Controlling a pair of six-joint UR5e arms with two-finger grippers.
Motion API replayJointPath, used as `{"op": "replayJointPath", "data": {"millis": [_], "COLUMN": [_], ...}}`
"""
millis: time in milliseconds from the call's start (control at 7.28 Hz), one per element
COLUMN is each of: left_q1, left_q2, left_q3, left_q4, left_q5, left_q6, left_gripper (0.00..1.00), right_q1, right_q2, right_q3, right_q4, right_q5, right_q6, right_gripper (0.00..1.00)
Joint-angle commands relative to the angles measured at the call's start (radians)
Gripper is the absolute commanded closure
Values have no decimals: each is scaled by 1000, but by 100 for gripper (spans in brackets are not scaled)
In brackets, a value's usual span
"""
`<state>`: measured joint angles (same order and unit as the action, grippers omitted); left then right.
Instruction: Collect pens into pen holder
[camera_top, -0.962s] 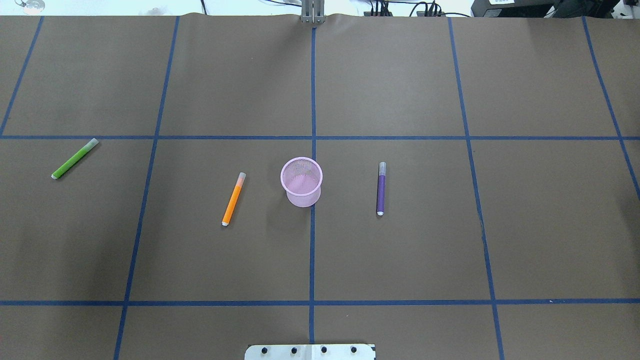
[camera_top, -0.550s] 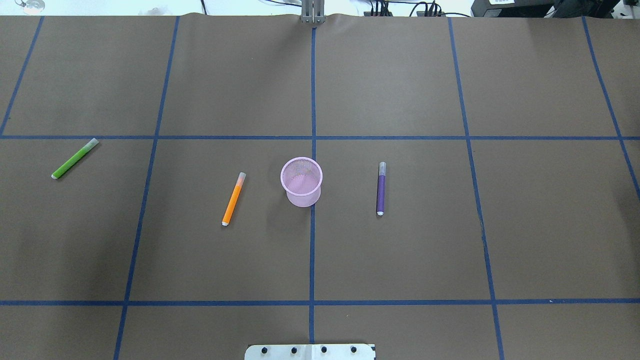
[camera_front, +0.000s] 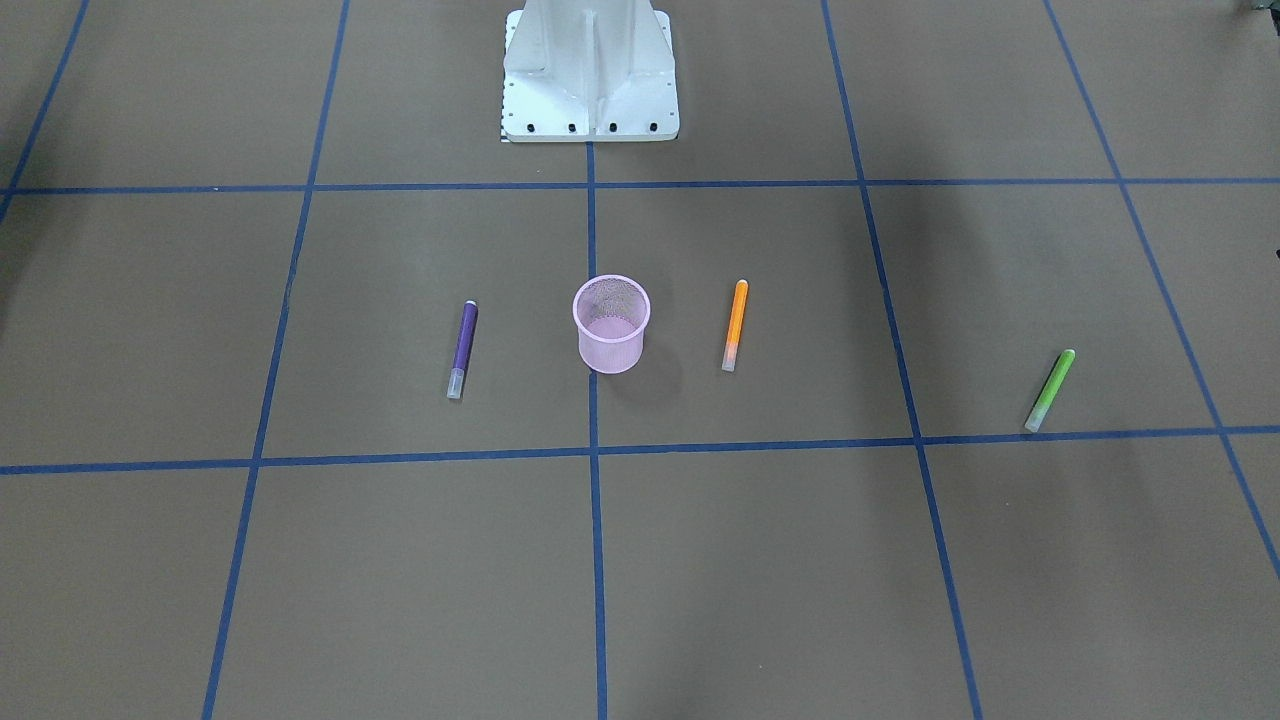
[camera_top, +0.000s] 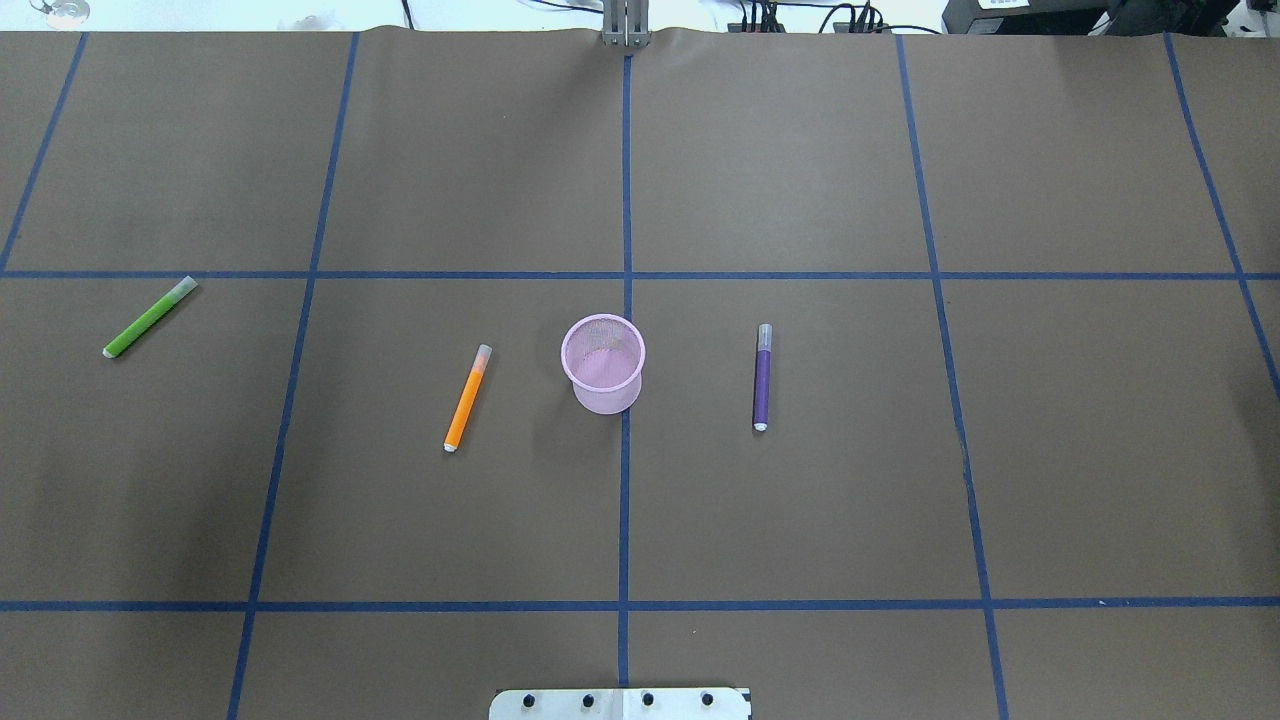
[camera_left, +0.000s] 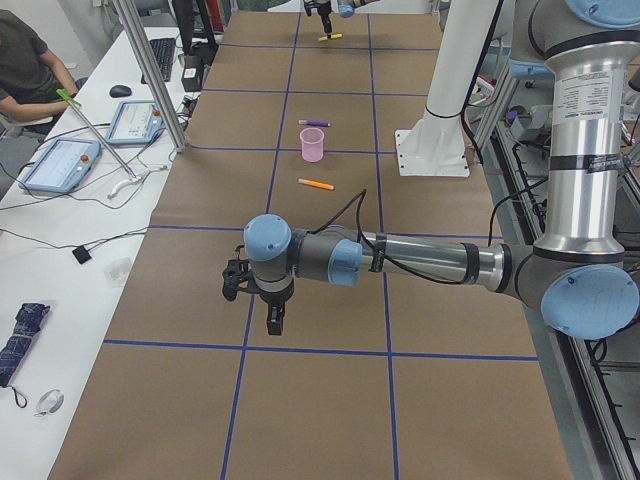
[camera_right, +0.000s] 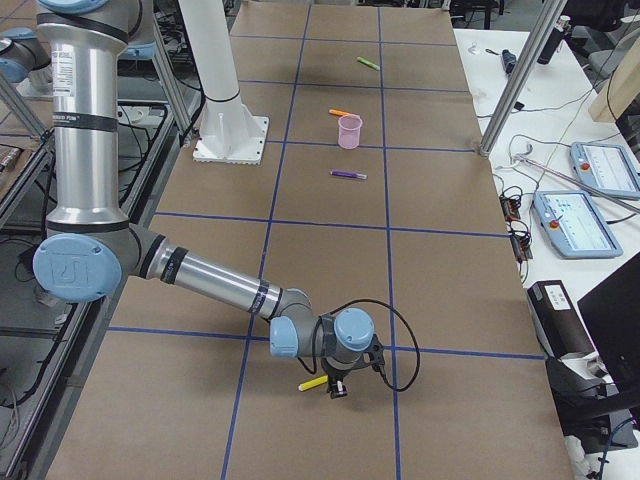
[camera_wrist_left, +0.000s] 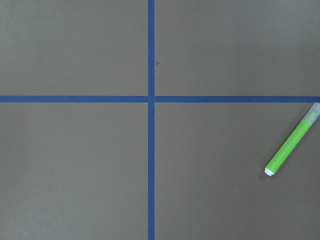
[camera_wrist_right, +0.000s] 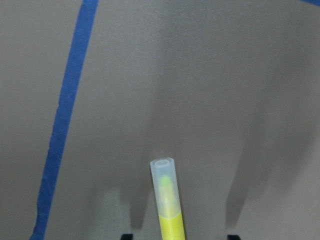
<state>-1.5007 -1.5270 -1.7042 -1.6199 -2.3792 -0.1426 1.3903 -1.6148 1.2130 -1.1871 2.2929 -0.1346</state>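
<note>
The pink mesh pen holder (camera_top: 602, 362) stands upright at the table's middle, also in the front view (camera_front: 611, 322). The orange pen (camera_top: 467, 398) lies left of it, the purple pen (camera_top: 762, 377) right of it, and the green pen (camera_top: 149, 317) far left. The left wrist view shows the green pen (camera_wrist_left: 292, 146) and no fingers. The left gripper (camera_left: 275, 320) hangs over the table; I cannot tell whether it is open or shut. The right gripper (camera_wrist_right: 179, 236) is open and low, with the yellow pen (camera_wrist_right: 167, 200) between its spread fingertips (camera_wrist_right: 127, 236). It also shows in the exterior right view (camera_right: 338, 385).
The white robot base (camera_front: 590, 75) stands at the table's near-robot edge. Blue tape lines grid the brown table cover. A side desk with tablets (camera_left: 60, 160) and a seated person (camera_left: 20, 60) runs along the operators' side.
</note>
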Motion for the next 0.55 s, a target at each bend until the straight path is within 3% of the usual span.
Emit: {"op": "replayJointPath", "data": {"millis": [0,412], "left_q1": [-1,-1], "left_q2": [1,1], "left_q3": [-3,-9], "left_q4": [0,0], "left_q5": [0,0], "left_q6": [0,-2], "left_gripper": [0,0], "right_q1": [-2,-4], "right_q2": [3,3], "right_q3": [-6,-6], "right_q4": [0,-2], "right_q5": [3,3], "right_q6": [0,0], "right_gripper": [32,38]}}
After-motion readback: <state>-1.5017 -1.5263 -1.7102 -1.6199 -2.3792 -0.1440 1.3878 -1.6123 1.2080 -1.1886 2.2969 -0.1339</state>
